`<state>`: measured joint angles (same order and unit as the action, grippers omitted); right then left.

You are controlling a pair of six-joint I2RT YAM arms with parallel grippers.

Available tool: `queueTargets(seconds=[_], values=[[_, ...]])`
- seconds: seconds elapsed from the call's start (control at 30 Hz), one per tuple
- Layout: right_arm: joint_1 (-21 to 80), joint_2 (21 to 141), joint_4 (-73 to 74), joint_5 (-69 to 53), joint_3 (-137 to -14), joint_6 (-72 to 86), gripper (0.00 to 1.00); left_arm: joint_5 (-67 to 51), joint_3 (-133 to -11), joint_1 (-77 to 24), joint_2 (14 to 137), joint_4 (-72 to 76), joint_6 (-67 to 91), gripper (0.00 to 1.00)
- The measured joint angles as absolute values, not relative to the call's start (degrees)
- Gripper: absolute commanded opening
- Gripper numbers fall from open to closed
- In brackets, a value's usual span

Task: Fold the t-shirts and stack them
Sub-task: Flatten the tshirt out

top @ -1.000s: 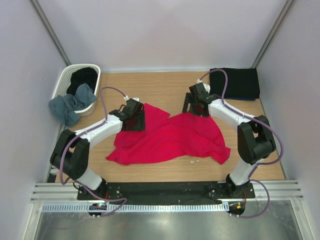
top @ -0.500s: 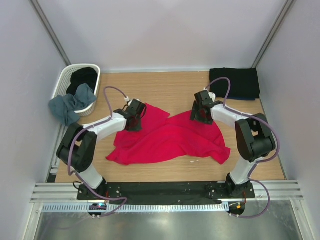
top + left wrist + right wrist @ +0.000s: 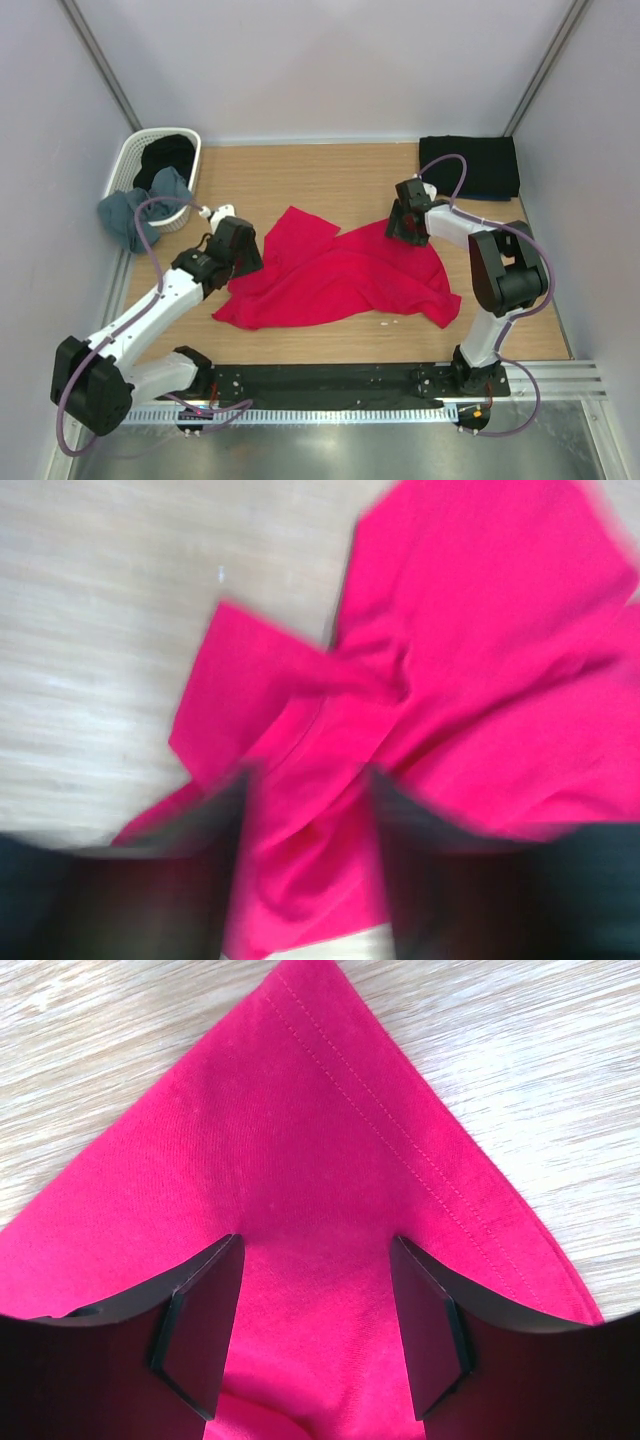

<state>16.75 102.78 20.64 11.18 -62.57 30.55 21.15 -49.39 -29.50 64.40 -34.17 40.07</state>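
Since a moment ago the left arm has swung out low and to the left, and its gripper has risen and moved a little left, over the left edge of the cloth; the right arm has hardly moved. Biggest of all is the wooden worktop (image 3: 330,180). On it, in the middle, lies the red t-shirt (image 3: 340,280), spread out but bumpy and crooked, not folded yet. In the far right corner a black t-shirt (image 3: 470,165) sits flat and folded. At the far left a white basket (image 3: 128,160) holds another black one (image 3: 165,152), and a grey-blue t-shirt (image 3: 135,215) hangs over its side. The left gripper (image 3: 308,780) has its fingers spread over the red cloth, though its picture is blurry. The right gripper (image 3: 315,1250) is spread too, right above a stitched corner of the shirt, pinching nothing. I think the job is at the smoothing step. Next, each gripper likely needs to go down, pinch an edge, and pull the shirt flat.
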Motion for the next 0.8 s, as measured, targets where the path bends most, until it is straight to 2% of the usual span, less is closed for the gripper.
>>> queueTargets(seconds=[0.03,0.13,0.27,0.5,0.6,0.63,0.7,0.8], values=[[16.8,102.8,20.6,10.9,-62.6,30.5,0.67,19.8,-47.0,-29.5,63.6,-34.0,40.9,0.78],[16.8,102.6,20.6,10.3,-62.5,30.5,0.67,16.4,-42.6,-29.5,63.7,-33.4,41.6,0.82],[16.8,102.5,20.5,9.7,-62.3,30.5,0.67,13.4,-43.6,-29.5,68.4,-31.0,39.3,0.78],[16.8,102.3,20.1,9.4,-62.0,30.5,0.67,12.3,-55.0,-31.7,86.8,-26.4,33.4,0.70],[16.8,102.2,19.9,9.3,-61.9,30.5,0.67,12.5,-57.9,-32.8,92.7,-26.1,31.8,0.59],[16.8,102.2,19.9,9.3,-61.9,30.5,0.67,12.6,-58.6,-33.1,94.6,-26.1,31.4,0.50],[16.8,102.2,19.9,9.3,-61.9,30.5,0.67,12.9,-59.4,-33.5,96.9,-26.4,30.9,0.43],[16.8,102.2,19.9,9.4,-61.9,30.5,0.67,13.8,-59.4,-33.8,97.6,-27.2,31.1,0.26]])
